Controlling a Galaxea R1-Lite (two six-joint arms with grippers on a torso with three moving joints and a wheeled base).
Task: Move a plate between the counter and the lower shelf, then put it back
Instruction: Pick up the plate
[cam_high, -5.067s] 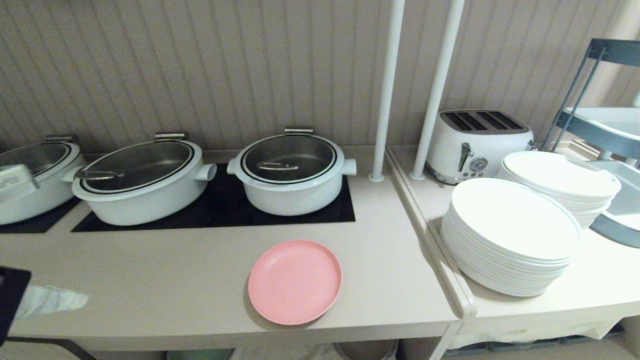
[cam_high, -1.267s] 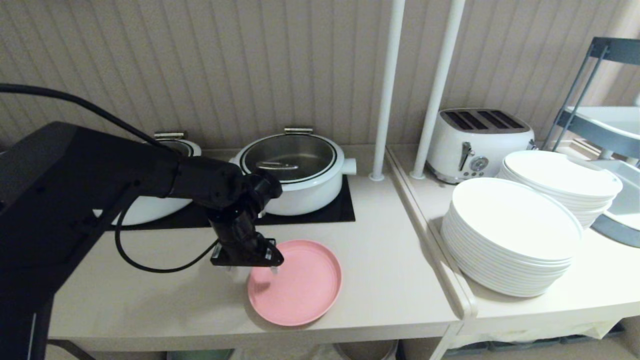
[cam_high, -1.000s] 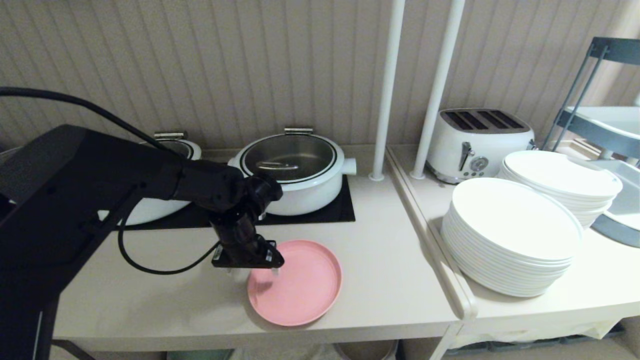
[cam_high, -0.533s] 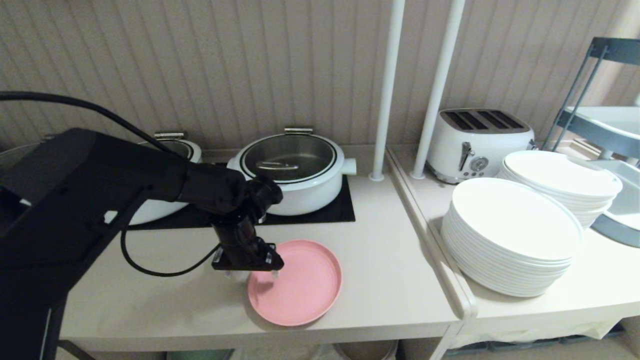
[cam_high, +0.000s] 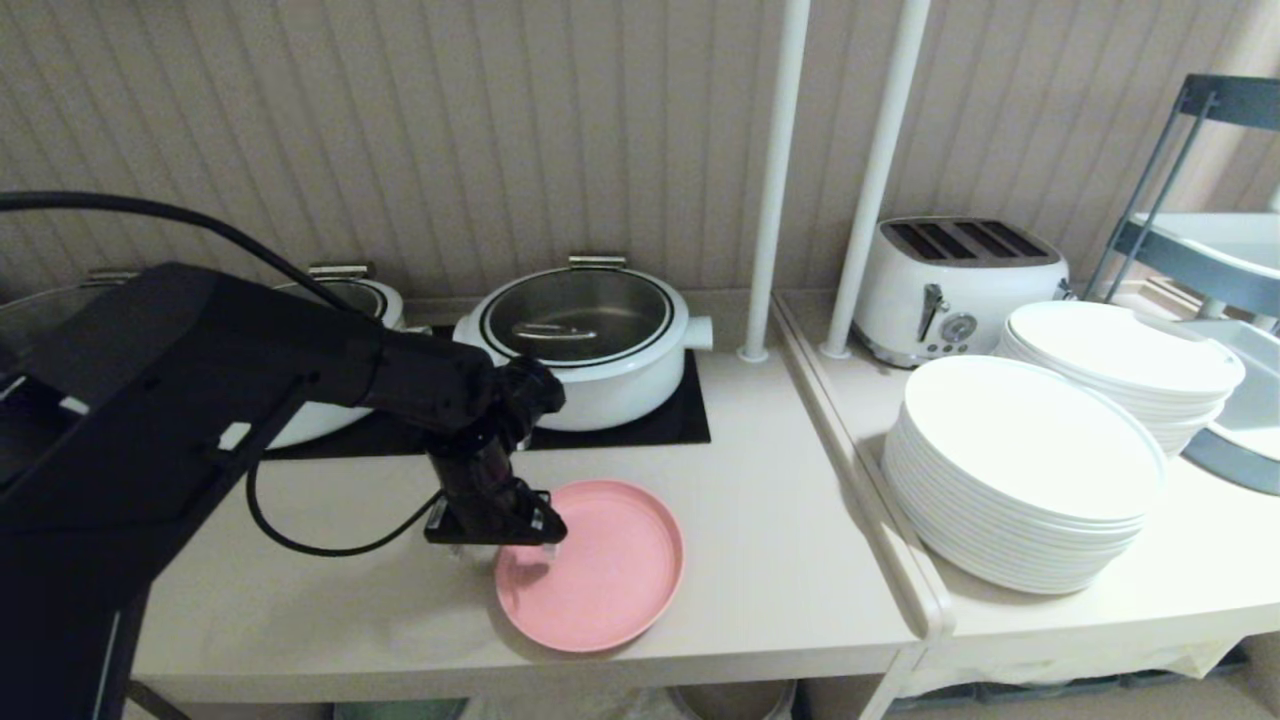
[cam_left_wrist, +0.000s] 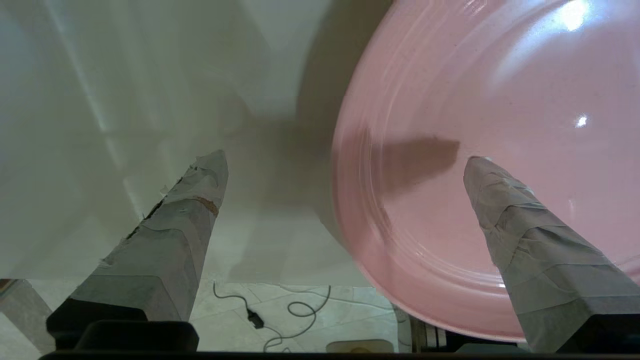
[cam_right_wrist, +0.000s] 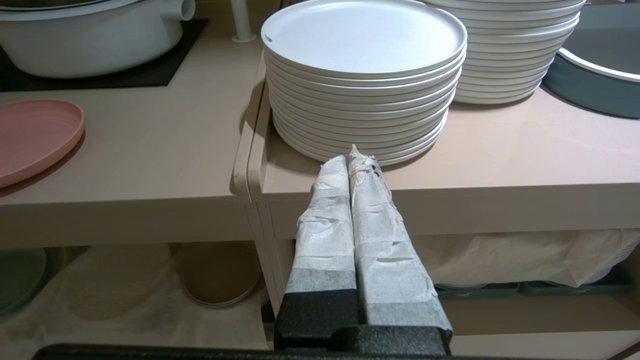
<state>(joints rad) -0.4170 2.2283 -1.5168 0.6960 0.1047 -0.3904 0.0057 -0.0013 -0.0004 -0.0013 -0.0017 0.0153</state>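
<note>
The pink plate (cam_high: 600, 570) looks like smooth plastic. The table (cam_high: 350, 600) is smooth and matt. The pot lid (cam_high: 575, 315) is shiny metal.

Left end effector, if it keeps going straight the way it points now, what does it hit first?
Probably the plate: the open left end effector straddles its rim, one finger over the plate, the other over the counter.

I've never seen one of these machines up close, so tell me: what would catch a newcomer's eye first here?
Probably the big black left arm reaching in from the left, its left gripper open, one finger over the pink plate and one outside its rim. The plate lies near the front edge of the counter. To the right, two tall stacks of white plates stand before a white toaster, and white pots sit behind the pink plate.
</note>
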